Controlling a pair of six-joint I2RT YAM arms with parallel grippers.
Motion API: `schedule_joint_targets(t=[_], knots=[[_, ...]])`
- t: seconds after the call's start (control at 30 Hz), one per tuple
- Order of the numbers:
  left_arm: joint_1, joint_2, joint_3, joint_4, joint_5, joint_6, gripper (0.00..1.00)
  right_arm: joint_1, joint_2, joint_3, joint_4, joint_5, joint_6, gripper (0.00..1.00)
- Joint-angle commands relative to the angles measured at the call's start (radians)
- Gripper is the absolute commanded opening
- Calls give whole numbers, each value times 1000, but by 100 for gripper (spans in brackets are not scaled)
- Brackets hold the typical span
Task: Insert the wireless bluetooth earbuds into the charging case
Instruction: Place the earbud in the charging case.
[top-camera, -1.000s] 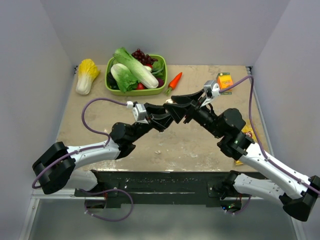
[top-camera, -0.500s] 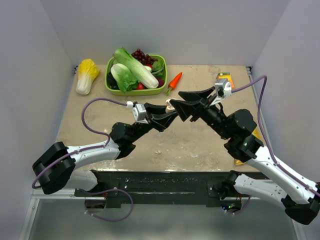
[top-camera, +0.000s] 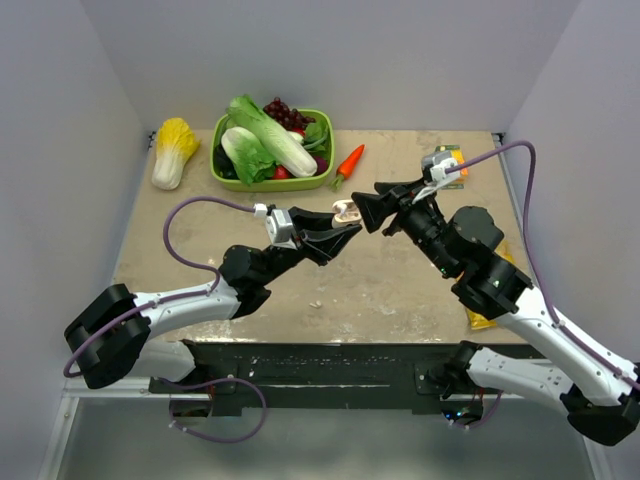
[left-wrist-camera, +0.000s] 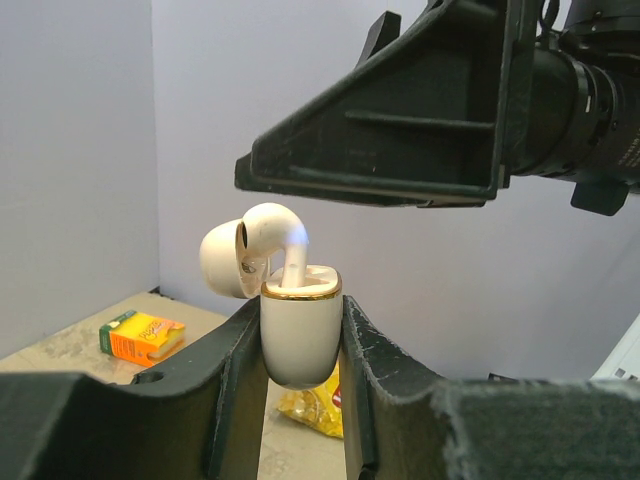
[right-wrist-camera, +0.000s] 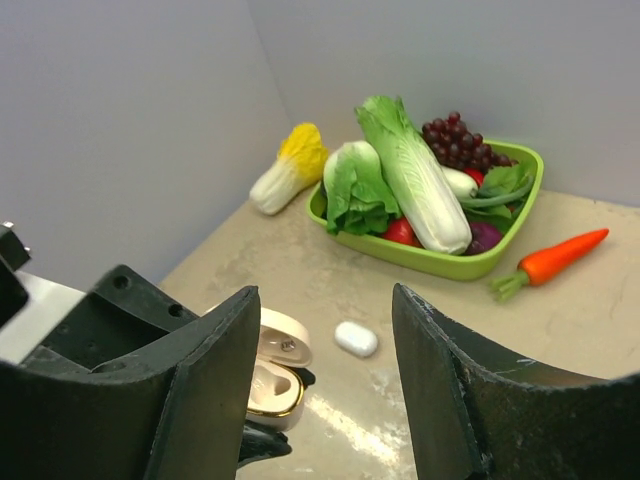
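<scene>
left end effector (top-camera: 342, 224): clamped, arm raised | right end effector (top-camera: 367, 210): jaws apart, tips facing left's

left pincer (top-camera: 342, 225) clamping charging case (top-camera: 346, 211), right pincer (top-camera: 367, 208) spread alongside

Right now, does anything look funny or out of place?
Yes. One earbud sticks up out of the open case held in the left gripper, not pushed down. A small white piece lies loose on the table.

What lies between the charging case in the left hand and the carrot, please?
One small white object lies on the table between the charging case and the carrot; the right wrist view shows it.
</scene>
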Motion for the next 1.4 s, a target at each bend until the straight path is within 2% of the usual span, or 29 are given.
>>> schedule_joint_targets(t=[0.0,1.37], knots=[[-3,-25,-11,394,15,24,0,-5,7,39,-41,25,-29,59],[-4,-13,4,371,6,34,0,-3,28,42,-26,-78,-26,59]])
